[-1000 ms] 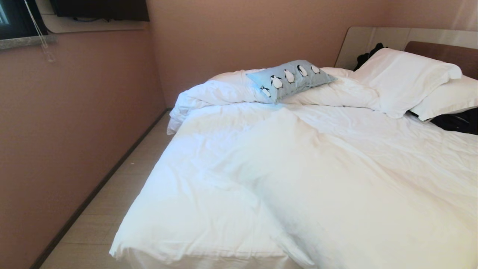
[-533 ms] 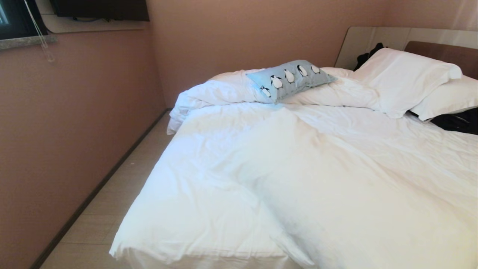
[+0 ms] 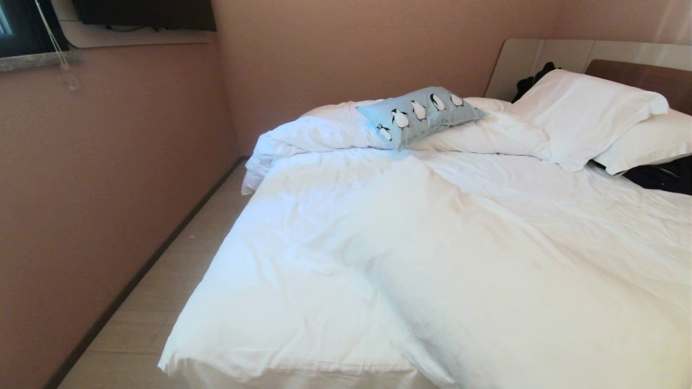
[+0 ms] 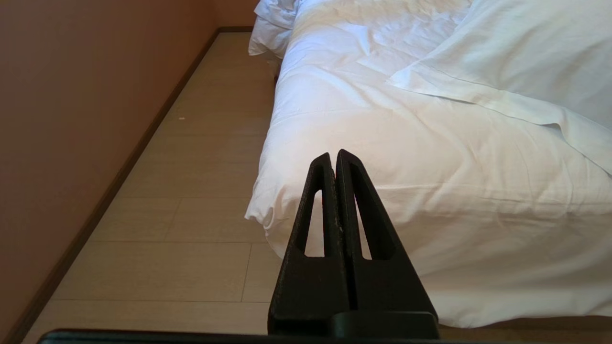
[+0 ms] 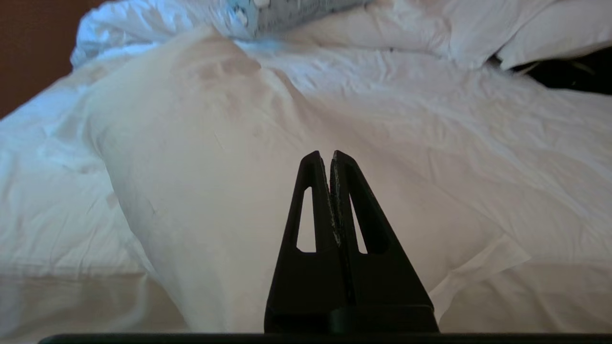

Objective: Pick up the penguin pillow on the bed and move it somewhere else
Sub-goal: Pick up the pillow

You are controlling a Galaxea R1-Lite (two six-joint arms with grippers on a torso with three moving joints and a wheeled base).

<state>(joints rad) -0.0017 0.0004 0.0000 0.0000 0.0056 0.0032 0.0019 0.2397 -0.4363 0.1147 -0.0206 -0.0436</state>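
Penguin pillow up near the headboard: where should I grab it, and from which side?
Likely best at the near corner of the penguin pillow, which overhangs the bunched duvet toward the foot of the bed. Come from that side with the right gripper; its fingers, now shut, must open first.

Two white pillows (image 3: 589,116) lie stacked far ahead of the tool, dark clothing (image 3: 662,175) beside them. Pink wall (image 4: 71,119) and pale floor (image 4: 191,191) flank its left.
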